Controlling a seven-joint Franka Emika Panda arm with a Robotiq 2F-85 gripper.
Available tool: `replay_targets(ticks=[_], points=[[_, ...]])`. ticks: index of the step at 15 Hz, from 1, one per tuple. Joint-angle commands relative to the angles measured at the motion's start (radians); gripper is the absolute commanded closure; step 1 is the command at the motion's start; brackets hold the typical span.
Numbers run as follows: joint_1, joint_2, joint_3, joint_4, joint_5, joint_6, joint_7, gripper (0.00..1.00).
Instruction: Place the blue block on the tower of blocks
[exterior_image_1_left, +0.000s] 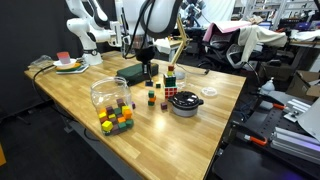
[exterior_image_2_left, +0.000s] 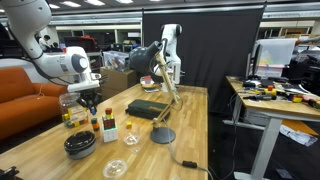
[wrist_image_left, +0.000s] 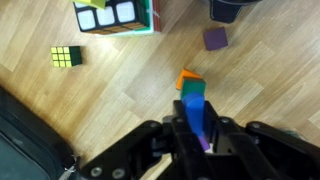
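Wooden table (exterior_image_1_left: 70, 95), gripper (wrist_image_left: 197, 128) clamped on blue block (wrist_image_left: 195, 108), clear tub (exterior_image_1_left: 108, 90) near coloured cubes (exterior_image_1_left: 116, 120)

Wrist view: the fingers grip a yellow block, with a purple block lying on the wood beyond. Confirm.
Wrong colour: the wrist view shows the fingers gripping the blue block, not a yellow one. The purple block lies beyond on the wood.

No text, label or number is legible anywhere.

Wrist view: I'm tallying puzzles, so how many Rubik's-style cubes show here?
2. The large puzzle cube at the top edge, partly cut off; the small puzzle cube below it, to the left. More may lie outside the frame.
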Motion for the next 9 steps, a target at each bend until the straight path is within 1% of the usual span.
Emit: replay_targets(ticks=[1,9], points=[[-0.013,0.021,0.011,0.016,-0.012,-0.013,0.0,0.95],[-0.016,0.044,0.015,0.024,-0.008,-0.024,-0.013,0.95]])
